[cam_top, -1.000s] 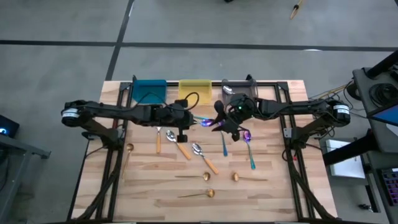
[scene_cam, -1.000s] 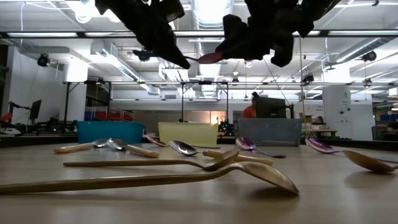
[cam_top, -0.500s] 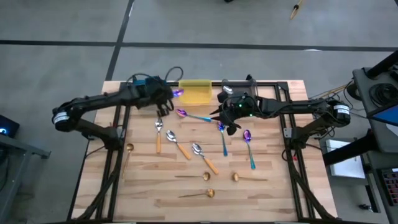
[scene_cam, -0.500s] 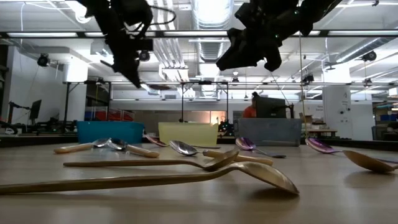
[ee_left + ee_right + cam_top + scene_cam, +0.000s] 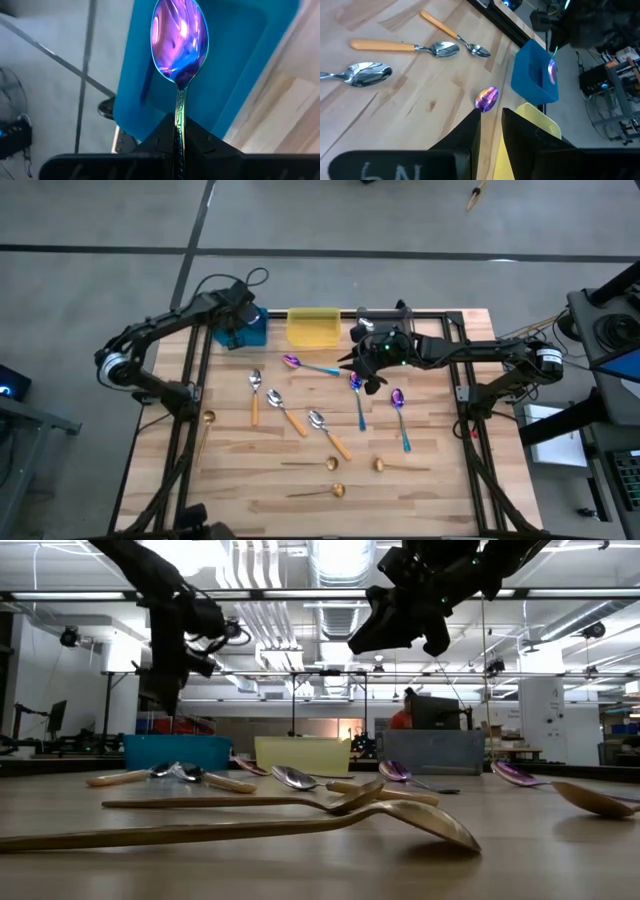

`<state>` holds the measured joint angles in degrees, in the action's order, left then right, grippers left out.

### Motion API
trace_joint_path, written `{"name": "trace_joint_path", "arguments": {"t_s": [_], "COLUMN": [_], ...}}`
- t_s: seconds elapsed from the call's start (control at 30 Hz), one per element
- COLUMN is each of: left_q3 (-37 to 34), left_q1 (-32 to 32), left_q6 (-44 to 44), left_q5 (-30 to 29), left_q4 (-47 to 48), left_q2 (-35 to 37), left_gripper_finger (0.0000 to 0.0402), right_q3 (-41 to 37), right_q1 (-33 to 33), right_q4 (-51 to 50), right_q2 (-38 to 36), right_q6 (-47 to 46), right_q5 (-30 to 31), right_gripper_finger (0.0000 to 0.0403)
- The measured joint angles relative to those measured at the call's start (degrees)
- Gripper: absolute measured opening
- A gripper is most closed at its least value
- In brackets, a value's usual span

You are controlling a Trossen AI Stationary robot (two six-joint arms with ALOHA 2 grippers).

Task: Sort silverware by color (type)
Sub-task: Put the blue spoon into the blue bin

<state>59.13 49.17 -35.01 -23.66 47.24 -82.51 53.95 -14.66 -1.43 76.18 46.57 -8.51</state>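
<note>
Silverware sorting: my left fingers pinch the purple spoon by its handle, bowl over the blue bin at eleven o'clock on the worktop, ready to drop; my right fingers hover narrowly parted, empty.

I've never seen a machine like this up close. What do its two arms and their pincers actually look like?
Both arms are dark, slim and jointed, with a pale ring near each shoulder. A black cable loops over the left arm near its wrist; a small green light glows on the right arm near the right gripper. Each ends in two flat dark fingers, like the left gripper.
</note>
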Motion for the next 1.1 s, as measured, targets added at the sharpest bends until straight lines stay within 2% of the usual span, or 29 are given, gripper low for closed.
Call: {"name": "trace_joint_path", "arguments": {"t_s": [0.3, 0.57, 1.1], "left_q3": [0.00, -0.02, -0.02], "left_q1": [1.48, 1.72, 1.72], "left_q6": [-4.30, -5.65, -3.94], "left_q5": [0.20, 0.22, 0.24], "left_q4": [-0.66, -3.26, -5.28], "left_q2": [-5.81, -7.66, -13.60], "left_gripper_finger": [0.0000, 0.0000, 0.0000], "right_q3": [0.00, 0.00, 0.02], "right_q1": [0.00, 0.00, 0.00], "right_q4": [-0.02, -0.02, -0.04], "right_q2": [0.00, 0.00, 0.00], "right_q6": [0.98, 1.13, 1.05], "right_q5": [0.02, 0.02, 0.04], "right_gripper_finger": [0.0068, 0.0068, 0.0068]}}
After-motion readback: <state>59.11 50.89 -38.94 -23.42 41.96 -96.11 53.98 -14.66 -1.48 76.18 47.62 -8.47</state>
